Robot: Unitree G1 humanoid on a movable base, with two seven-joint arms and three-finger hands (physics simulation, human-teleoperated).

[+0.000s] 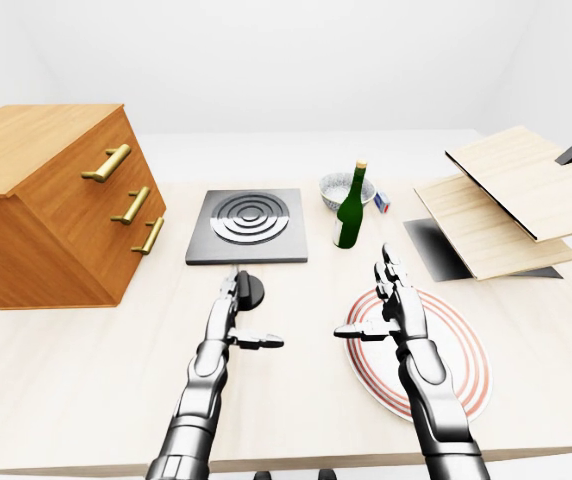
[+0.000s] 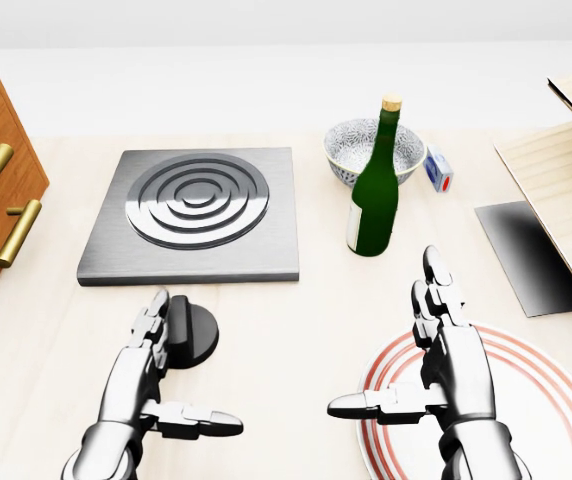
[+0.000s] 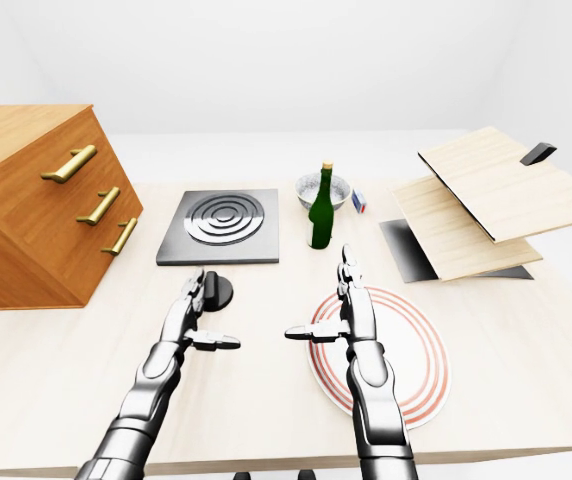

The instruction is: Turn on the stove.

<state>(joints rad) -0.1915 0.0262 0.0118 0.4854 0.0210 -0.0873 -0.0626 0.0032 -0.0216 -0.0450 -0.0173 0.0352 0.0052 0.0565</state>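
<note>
knob (image 2: 192, 335): black, on desk (image 2: 286, 320), at 6 o'clock of stove (image 2: 196, 212) | left hand (image 2: 144, 385): fingers spread, tips at knob's 9 o'clock edge, not closed on it | right hand (image 2: 444, 365): fingers spread, above plate (image 2: 546, 410) | bottle (image 2: 376, 190): upright at stove's 3 o'clock

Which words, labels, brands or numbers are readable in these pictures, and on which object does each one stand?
No text can be read anywhere.
Green bottle: its pale label shows no legible print.
Small blue and white box beside the bowl: too small to read.
Stove knob and stove plate: no markings visible.
</note>
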